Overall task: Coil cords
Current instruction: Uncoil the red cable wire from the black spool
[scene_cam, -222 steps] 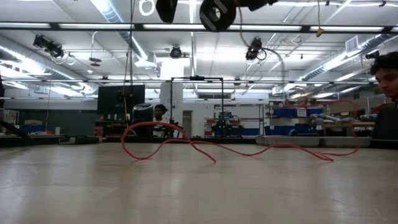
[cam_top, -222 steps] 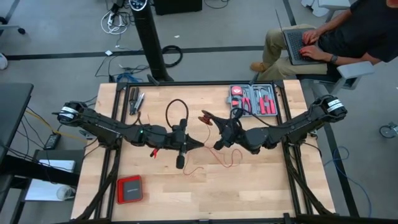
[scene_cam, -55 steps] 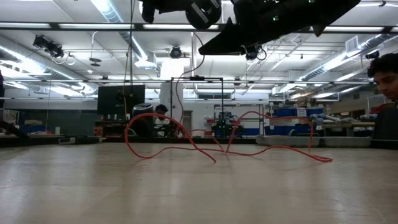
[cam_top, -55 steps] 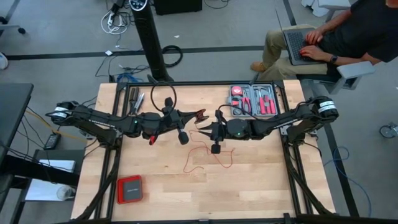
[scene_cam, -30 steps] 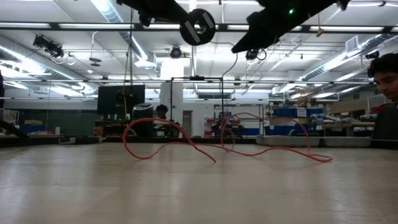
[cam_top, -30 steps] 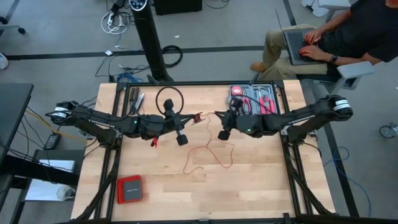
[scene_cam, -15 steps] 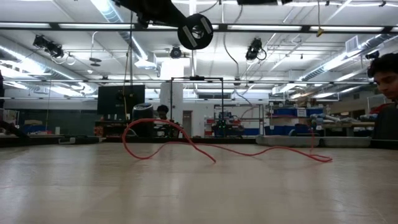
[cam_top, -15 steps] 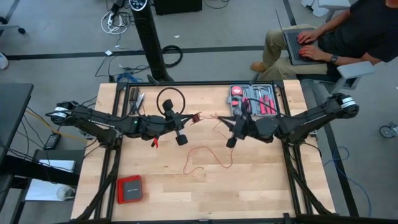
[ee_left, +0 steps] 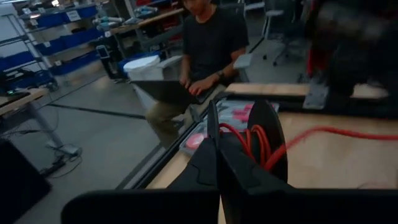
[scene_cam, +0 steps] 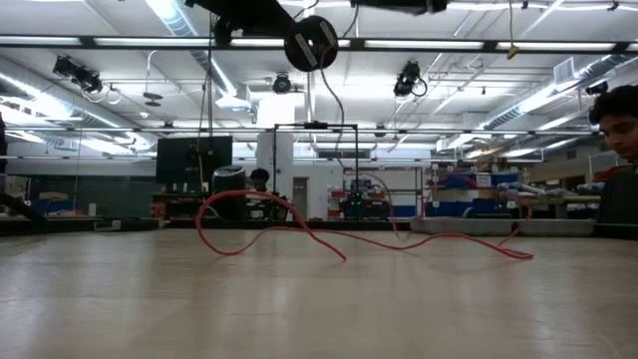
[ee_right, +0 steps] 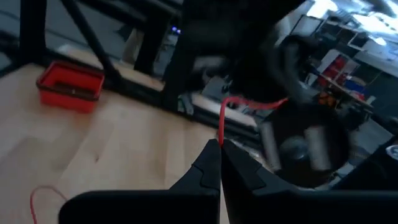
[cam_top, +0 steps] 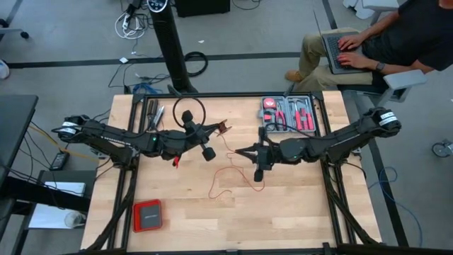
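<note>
Red cord [cam_top: 237,175] is mostly slack on the table [cam_top: 297,212], wandering loose just off centre toward 5 o'clock, with a few turns already gathered at the left gripper [cam_top: 221,129] up around 11 o'clock. The left wrist view shows those turns [ee_left: 254,142] wound on a spool, its rim pinched in closed fingers, so that hand is the anchor.

Right gripper [cam_top: 242,151] sits near the middle, also pinched shut, with the cord [ee_right: 221,123] running straight up out of its tips. Both are held well above the wood.

My take on doing this step well: keep the left hand put, let the right swing its length over to the spool with light, even tension so each new turn matches the others, and don't drag the tail toward the tool tray [cam_top: 289,113] at 1 o'clock, where it could snag.
</note>
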Robot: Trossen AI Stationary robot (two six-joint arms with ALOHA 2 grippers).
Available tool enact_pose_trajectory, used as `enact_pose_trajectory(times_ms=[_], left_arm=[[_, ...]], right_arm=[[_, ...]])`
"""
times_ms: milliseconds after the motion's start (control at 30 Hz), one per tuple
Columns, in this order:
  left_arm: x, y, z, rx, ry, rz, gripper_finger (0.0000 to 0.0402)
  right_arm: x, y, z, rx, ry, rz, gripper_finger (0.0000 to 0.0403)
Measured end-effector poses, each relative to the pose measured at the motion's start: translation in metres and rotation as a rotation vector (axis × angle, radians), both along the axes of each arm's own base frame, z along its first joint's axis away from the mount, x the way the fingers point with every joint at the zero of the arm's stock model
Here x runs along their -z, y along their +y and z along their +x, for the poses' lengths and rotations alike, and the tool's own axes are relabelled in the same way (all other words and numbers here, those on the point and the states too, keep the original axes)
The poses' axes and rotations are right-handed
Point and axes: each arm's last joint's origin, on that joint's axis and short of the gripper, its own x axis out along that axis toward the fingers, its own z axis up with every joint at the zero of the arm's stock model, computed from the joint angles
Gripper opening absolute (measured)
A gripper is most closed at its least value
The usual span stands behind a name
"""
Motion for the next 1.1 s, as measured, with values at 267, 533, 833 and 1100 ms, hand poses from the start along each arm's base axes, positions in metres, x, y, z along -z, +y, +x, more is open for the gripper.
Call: enact_pose_trajectory(times_ms=[267, 533, 833, 1100], left_arm=[[-0.005, -0.002, 0.002, 0.071, -0.066, -0.025, 0.0], [-0.008, -0.005, 0.003, 0.158, -0.1, -0.043, 0.0003], [-0.007, -0.01, 0.003, 0.227, -0.069, -0.023, 0.0003], [0.003, -0.003, 0.002, 0.155, 0.043, -0.005, 0.0003]], right_arm=[[0.037, -0.016, 0.02, 0.08, 0.158, -0.021, 0.0], [0.047, -0.037, 0.014, 0.28, 0.275, -0.01, 0.0], [0.029, -0.048, -0.01, 0.513, 0.267, -0.028, 0.0], [-0.004, -0.046, -0.033, 0.59, 0.115, 0.02, 0.0]])
